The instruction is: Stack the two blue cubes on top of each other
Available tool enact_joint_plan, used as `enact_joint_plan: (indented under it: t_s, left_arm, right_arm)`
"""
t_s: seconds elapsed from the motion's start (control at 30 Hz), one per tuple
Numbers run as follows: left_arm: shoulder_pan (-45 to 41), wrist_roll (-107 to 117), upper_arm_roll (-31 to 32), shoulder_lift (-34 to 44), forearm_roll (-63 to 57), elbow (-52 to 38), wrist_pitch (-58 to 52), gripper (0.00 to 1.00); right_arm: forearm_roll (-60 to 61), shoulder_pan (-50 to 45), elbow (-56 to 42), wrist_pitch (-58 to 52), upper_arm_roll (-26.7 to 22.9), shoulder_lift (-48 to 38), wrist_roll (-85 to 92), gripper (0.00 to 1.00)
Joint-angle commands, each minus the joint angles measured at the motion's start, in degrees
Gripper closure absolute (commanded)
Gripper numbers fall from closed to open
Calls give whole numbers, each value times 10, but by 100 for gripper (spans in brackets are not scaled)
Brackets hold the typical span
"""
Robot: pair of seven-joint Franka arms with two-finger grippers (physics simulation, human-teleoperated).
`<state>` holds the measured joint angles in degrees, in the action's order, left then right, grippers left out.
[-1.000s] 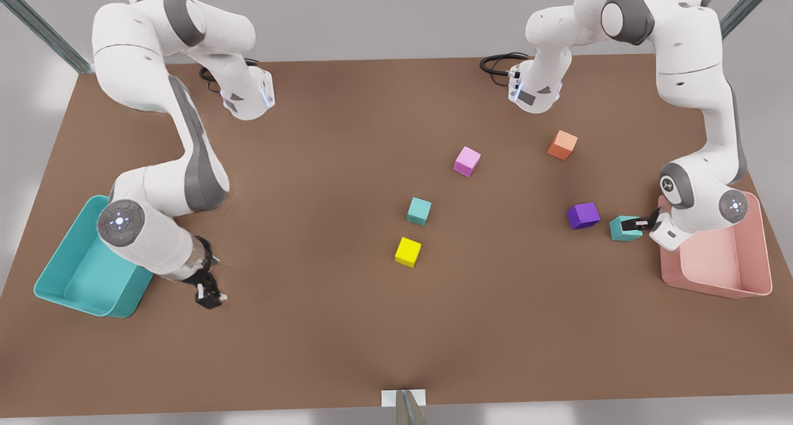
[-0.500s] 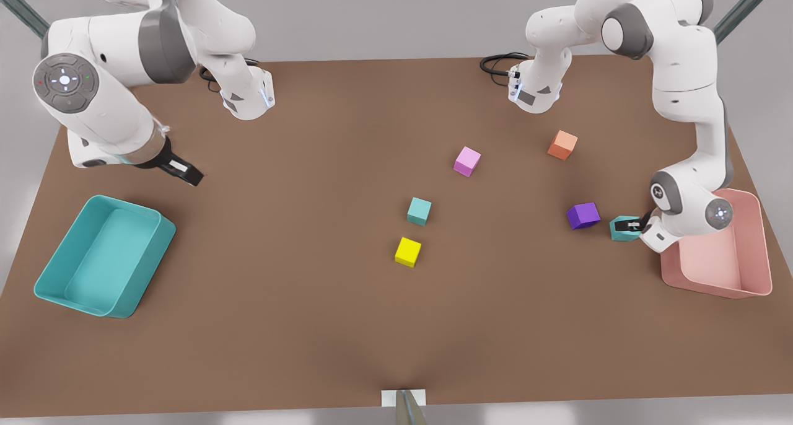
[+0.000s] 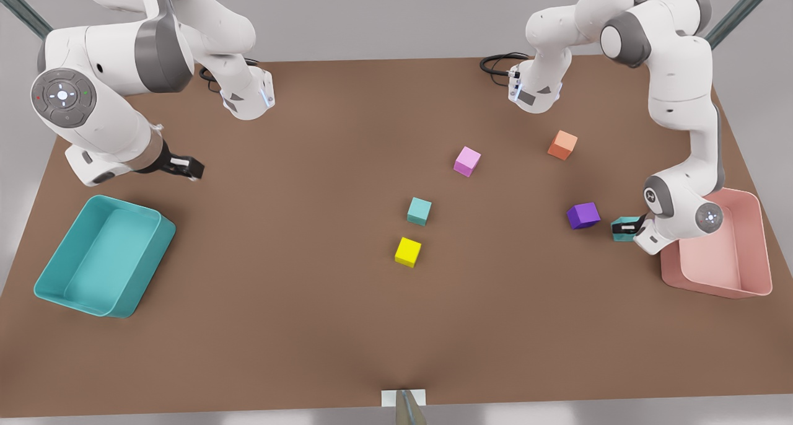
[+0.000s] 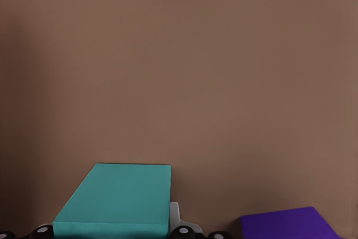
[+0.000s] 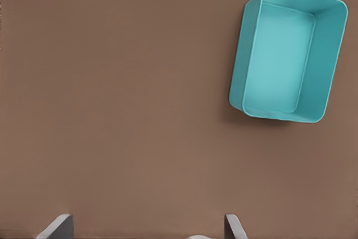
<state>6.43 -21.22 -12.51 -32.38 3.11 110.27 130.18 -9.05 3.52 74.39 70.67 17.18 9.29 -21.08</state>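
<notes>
Grasp step: your left gripper (image 3: 627, 228) pinches a teal cube (image 3: 621, 229) at right; next, lift it onto the centre teal cube (image 3: 419, 210). Right gripper (image 3: 186, 167) waits, fingers spread.

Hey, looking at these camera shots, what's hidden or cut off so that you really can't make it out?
- Teal cube, front view: the left gripper and its wrist cover much of it; resting or lifted, cannot tell.
- Same cube and the purple cube, left wrist view: both cut by the picture's edge.
- Pink bin, front view: that arm hides one corner.
- Right gripper, right wrist view: open, fingertips cut by the edge.
</notes>
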Motion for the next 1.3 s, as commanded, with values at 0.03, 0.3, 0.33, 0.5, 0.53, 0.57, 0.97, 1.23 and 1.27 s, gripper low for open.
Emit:
enact_joint_plan:
  t_s: [0.03, 0.3, 0.33, 0.5, 0.53, 0.57, 0.97, 1.23, 1.27]
  left_arm:
    - [-4, -17, 1, 24, 5, -2, -3, 40]
    - [-293, 374, 14, 64, 8, -123, -173, 40]
    - [-341, 421, 15, 54, 36, -128, -180, 40]
    - [-447, 612, 64, -28, 83, -242, -181, 38]
    - [-444, 614, 87, -28, 84, -240, -189, 39]
    - [-447, 632, 95, -28, 84, -240, -197, 39]
    - [-466, 673, 130, -52, 83, -237, -200, 38]
    - [-467, 672, 130, -64, 82, -237, -200, 35]
    - [-467, 672, 130, -65, 82, -237, -200, 0]
  right_arm:
    - [-1, 0, 0, -2, 0, -1, 134, 0]
    - [-1, 3, -7, -1, -1, 0, 136, 0]
    - [-1, 3, -7, -1, -1, 0, 136, 0]
    - [-1, 3, -7, -1, -1, 0, 136, 0]
    - [-1, 3, -7, -1, -1, 0, 136, 0]
    - [-1, 3, -7, -1, -1, 0, 136, 0]
    - [0, 2, -10, -3, 0, 7, 136, 0]
    - [1, 1, -10, -3, 0, 11, 136, 0]
    - [1, 0, -10, -3, 0, 11, 136, 0]
